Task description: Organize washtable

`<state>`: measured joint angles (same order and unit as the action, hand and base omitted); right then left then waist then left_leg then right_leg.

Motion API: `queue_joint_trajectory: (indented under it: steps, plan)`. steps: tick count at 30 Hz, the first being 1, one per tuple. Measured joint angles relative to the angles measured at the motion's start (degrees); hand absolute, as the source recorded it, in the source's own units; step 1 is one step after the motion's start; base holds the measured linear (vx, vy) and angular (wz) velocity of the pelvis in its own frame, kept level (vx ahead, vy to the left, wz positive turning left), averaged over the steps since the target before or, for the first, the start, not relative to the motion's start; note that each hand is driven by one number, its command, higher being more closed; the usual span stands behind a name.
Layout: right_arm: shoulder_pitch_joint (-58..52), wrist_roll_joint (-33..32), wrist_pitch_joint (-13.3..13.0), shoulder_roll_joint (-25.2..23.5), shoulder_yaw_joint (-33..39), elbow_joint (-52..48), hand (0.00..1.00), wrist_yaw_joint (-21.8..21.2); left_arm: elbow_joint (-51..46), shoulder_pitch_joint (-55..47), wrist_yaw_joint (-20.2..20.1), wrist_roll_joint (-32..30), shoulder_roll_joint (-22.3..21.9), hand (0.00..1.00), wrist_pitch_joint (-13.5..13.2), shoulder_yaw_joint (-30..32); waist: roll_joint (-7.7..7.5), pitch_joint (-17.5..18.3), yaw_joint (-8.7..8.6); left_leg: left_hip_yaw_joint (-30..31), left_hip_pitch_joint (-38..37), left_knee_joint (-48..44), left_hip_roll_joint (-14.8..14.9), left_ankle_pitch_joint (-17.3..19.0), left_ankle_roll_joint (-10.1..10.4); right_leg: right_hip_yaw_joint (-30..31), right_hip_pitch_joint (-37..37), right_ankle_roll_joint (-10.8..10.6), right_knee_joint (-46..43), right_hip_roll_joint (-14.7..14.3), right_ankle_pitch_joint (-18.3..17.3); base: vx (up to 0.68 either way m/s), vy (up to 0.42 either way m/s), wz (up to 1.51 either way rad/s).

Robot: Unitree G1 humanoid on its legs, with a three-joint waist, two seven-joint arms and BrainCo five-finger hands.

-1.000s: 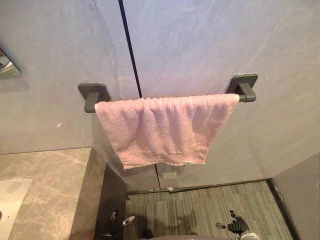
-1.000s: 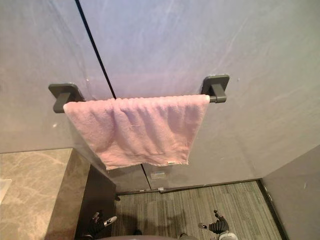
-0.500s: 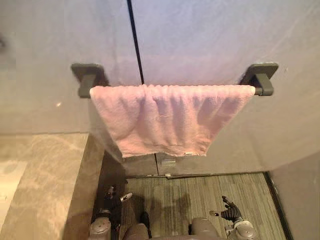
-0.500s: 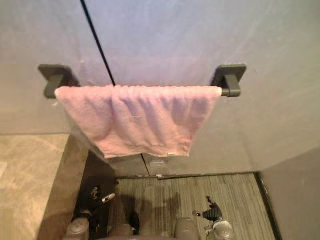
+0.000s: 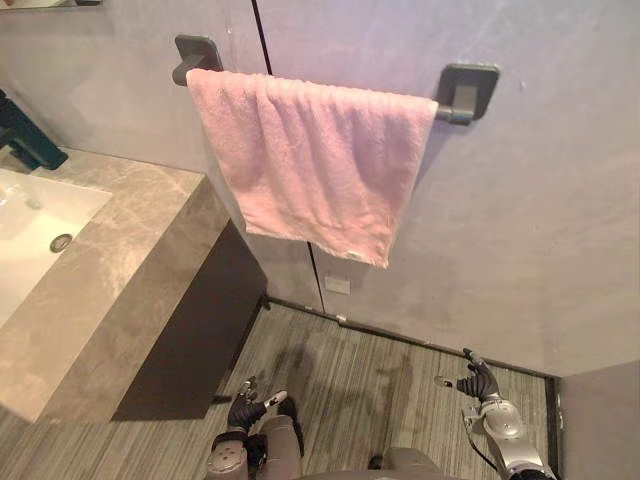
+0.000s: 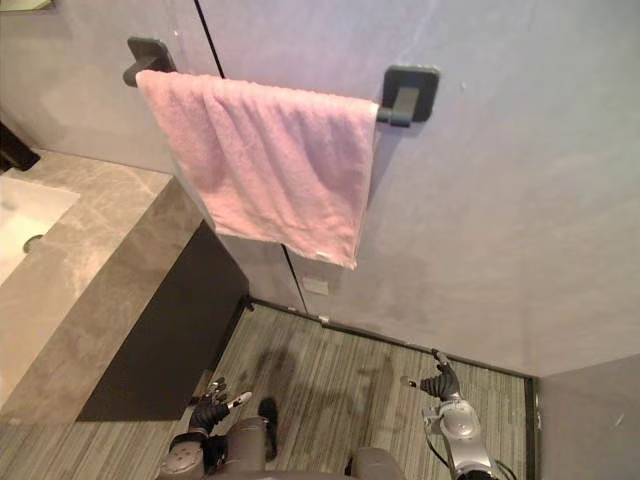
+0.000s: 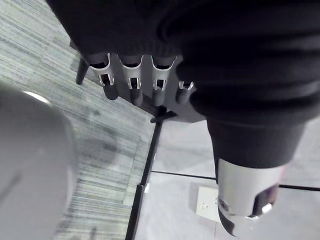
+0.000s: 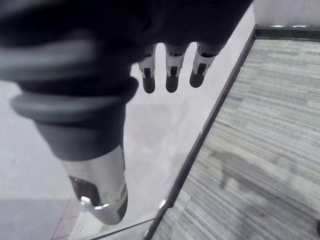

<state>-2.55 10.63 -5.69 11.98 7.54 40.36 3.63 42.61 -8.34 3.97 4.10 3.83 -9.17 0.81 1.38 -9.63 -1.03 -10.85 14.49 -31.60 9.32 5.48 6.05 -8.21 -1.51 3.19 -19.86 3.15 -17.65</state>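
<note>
Pink towel point(image 5: 310, 160) hangs draped over a wall rail, held between two dark brackets point(image 5: 466, 90). It is high above both hands and well ahead of them, and its lower hem drops a little lower on the right hand's side. The left hand point(image 5: 243, 410) hangs low over the striped floor point(image 5: 350, 365), with the stone surface point(image 5: 120, 260) and its white basin point(image 5: 30, 225) above it and off to its outer side. Its fingers point(image 7: 132, 85) are loosely extended and hold nothing. The right hand point(image 5: 480, 383) is equally low, near the wall, with its fingers point(image 8: 170, 75) relaxed and empty.

The cloth looks like soft terry: light, limp and not at all fragile. It will probably sag and bunch wherever it is pinched rather than keep its shape. Draped loosely as it is, a pull on one side would likely slide the whole piece off the rail. The hanging hem or a lower corner seems the easiest place to take hold, since it is nearest the hands. Gathering the fold at the rail would give firmer control for straightening.
</note>
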Motion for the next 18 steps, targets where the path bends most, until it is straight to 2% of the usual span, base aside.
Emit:
queue_joint_trajectory:
  steps: [1, 2, 4, 5, 6, 9, 16, 18]
  plan:
    - [-1.38, 0.01, 0.09, -0.26, 0.58, 0.01, 0.00, -0.06, -0.05, 0.64, -0.11, 0.22, -0.12, 0.00, -0.08, -0.04, 0.92, 0.57, -0.80, -2.35, -4.05, -0.43, 0.38, 3.08, -0.61, -2.13, 0.19, 0.06, 0.25, -0.02, 0.68, -0.14, -0.005, 0.93]
    - [-1.93, 0.00, 0.26, -0.44, 0.68, 0.41, 0.00, -0.04, -0.33, 1.66, -0.09, 0.32, -0.15, 0.00, -0.13, -0.08, 1.68, 1.04, -1.77, -4.05, -7.29, 1.78, 0.72, 5.21, -0.38, -4.65, 0.09, 0.08, -0.06, 0.08, 0.73, -0.15, 0.010, 1.00]
    - [-1.85, -0.01, 0.95, -0.52, 1.37, 1.58, 0.00, -0.02, -0.34, 3.39, -0.12, 0.31, -0.16, 0.00, -0.13, -0.25, 2.32, 1.44, -2.82, -4.53, -10.57, 10.19, 0.18, 5.93, -0.37, -8.05, -0.02, -0.25, 0.27, 0.18, 1.33, -0.15, 0.038, 1.02]
    - [-1.87, -0.02, 1.22, -0.90, 2.26, 1.65, 0.00, 0.00, -0.33, 3.98, -0.10, 0.30, -0.08, 0.00, -0.13, -0.26, 2.98, 1.99, -3.13, -4.92, -12.69, 17.03, -0.56, 5.29, 0.50, -9.79, 0.22, -0.64, 1.33, 0.07, 2.20, -0.21, 0.078, 1.04]
    - [-1.88, -0.06, 1.25, -2.16, 2.98, 2.25, 0.00, 0.03, -0.28, 3.71, -0.10, 0.23, 0.72, 0.00, -0.06, -0.44, 1.34, 2.82, -3.00, -4.75, -14.95, 25.96, -2.72, -0.74, 0.38, -11.03, 0.24, -1.21, 4.12, 0.67, 4.53, -0.17, 0.061, 0.70]
    - [-1.05, -0.55, 1.19, -2.66, 3.61, 3.38, 0.00, 0.18, 0.80, 2.91, -0.11, -0.17, 1.48, 0.00, 0.29, -0.53, 0.89, 3.23, -2.72, -3.37, -16.56, 35.18, -4.52, -6.80, -0.85, -12.71, 0.59, -2.03, 8.49, 0.52, 7.71, -0.17, 0.065, 0.39]
    - [-1.70, -0.42, 1.30, -4.76, 3.13, 4.02, 0.00, 0.09, 3.40, -0.61, -0.17, -0.39, 2.24, 0.00, 1.21, -0.27, 0.64, 3.42, -2.62, -3.40, -18.07, 37.44, -6.36, -8.87, -3.14, -11.97, 3.27, -3.81, 13.26, 1.09, 11.73, -0.14, 0.086, 0.01]
    - [-1.66, -0.44, 1.30, -4.80, 2.58, 5.32, 0.00, 0.12, 4.09, -0.65, -0.17, -0.38, 2.23, 0.00, 1.21, -0.12, 0.51, 3.26, -1.74, -2.76, -16.71, 37.35, -6.76, -9.32, -3.79, -12.84, 2.96, -4.19, 14.00, 1.34, 12.52, -0.17, 0.081, 0.19]
